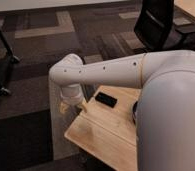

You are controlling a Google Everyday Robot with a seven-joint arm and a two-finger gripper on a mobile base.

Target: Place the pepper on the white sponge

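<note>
A light wooden table (106,137) on dark office carpet (36,75)

A flat black rectangular object (106,99) (what it is cannot be told) lies near the table's far edge, just right of the gripper (73,106), which hangs at the table's far-left corner. The carpet carries paler grey-tan patches among dark ones. A black office chair (156,25) stands beyond the table at upper right, beside the corner of another wooden tabletop (191,7). A black wheeled stand (2,57) occupies the left edge.
</note>
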